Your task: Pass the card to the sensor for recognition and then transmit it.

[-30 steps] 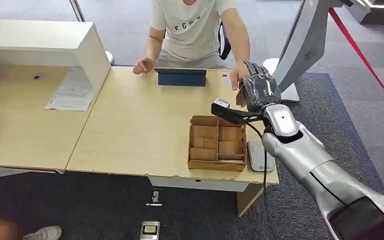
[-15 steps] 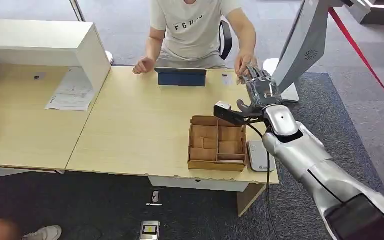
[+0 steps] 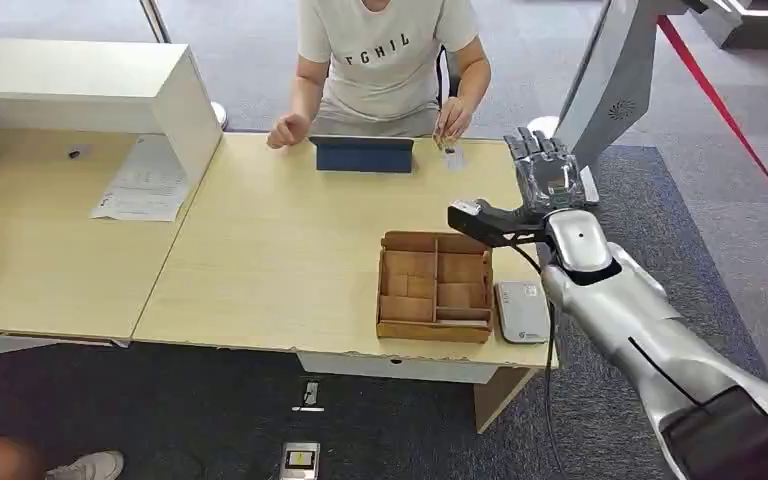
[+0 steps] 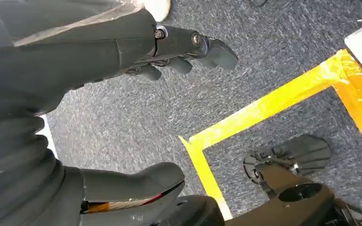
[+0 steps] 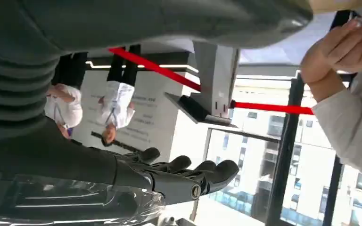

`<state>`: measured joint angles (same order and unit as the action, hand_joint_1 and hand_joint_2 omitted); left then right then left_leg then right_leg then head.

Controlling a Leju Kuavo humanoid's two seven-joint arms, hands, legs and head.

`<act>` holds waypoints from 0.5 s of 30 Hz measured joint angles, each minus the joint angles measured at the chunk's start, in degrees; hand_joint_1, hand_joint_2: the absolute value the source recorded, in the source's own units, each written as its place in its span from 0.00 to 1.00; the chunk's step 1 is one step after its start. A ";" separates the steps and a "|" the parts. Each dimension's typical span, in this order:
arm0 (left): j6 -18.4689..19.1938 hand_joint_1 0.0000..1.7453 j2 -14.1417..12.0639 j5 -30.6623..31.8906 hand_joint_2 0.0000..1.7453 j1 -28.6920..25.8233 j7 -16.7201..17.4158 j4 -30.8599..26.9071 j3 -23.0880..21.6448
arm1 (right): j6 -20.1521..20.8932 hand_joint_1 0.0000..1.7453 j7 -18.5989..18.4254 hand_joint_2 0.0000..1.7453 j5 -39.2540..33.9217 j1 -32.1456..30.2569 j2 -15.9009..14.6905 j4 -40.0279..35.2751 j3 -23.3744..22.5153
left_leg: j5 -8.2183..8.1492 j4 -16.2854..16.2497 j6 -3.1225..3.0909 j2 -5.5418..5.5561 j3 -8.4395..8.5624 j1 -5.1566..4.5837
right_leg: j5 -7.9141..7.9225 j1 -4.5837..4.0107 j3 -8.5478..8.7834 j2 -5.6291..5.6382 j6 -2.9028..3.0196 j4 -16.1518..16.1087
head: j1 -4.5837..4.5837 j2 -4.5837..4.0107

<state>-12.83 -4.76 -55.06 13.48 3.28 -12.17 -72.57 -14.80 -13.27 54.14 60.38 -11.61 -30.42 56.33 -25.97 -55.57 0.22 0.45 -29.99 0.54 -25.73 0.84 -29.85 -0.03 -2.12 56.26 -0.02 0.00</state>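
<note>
My right hand (image 3: 543, 172) is raised over the table's right edge, fingers spread and upright, holding nothing; in the right wrist view its dark fingers (image 5: 179, 175) are bare too. A person's hand (image 3: 451, 117) pinches a small pale thing, too small to tell, just above a small white card (image 3: 451, 158) lying on the table beside the tablet. The white flat sensor (image 3: 521, 311) lies near the table's front right corner, below my right forearm. My left hand (image 4: 99, 52) hangs over grey carpet, fingers apart and empty.
A wooden compartment box (image 3: 434, 287) sits just left of the sensor. A dark blue tablet (image 3: 362, 155) stands in front of the seated person (image 3: 385, 60). Papers (image 3: 143, 185) and a white shelf (image 3: 90, 85) are at the left. A grey kiosk post (image 3: 610, 85) rises at the right.
The person's hand has drawn away from my right hand, back toward the tablet. My right hand has shifted slightly right, and the sensor beside the box is still uncovered.
</note>
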 joint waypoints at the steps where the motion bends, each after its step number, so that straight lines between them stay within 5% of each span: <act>1: -0.02 0.00 0.00 -0.04 1.00 -0.11 0.00 0.00 0.00 | 0.37 0.00 -0.57 0.00 0.06 0.40 -0.74 0.00 -0.04 | 0.00 -0.01 0.00 -0.02 0.01 0.00 | 0.01 0.00 -0.01 0.00 -0.01 -0.01 | 0.02 0.00; 15: -1.16 0.00 -0.55 -2.80 1.00 -2.77 -0.76 0.00 0.53 | 4.17 0.00 -5.96 0.00 -8.13 1.63 -15.45 0.30 -6.99 | -0.02 -0.03 -0.03 -0.02 -0.04 -0.02 | 0.03 0.03 -0.06 0.02 -0.04 -0.07 | 0.04 0.00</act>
<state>-13.99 -5.31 -57.86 10.70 2.52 -12.17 -72.04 -10.62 -19.23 46.01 62.01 -27.06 -30.12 49.33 -26.00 -55.61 0.19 0.42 -30.03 0.52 -25.69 0.87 -29.91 -0.01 -2.16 56.19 0.02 0.00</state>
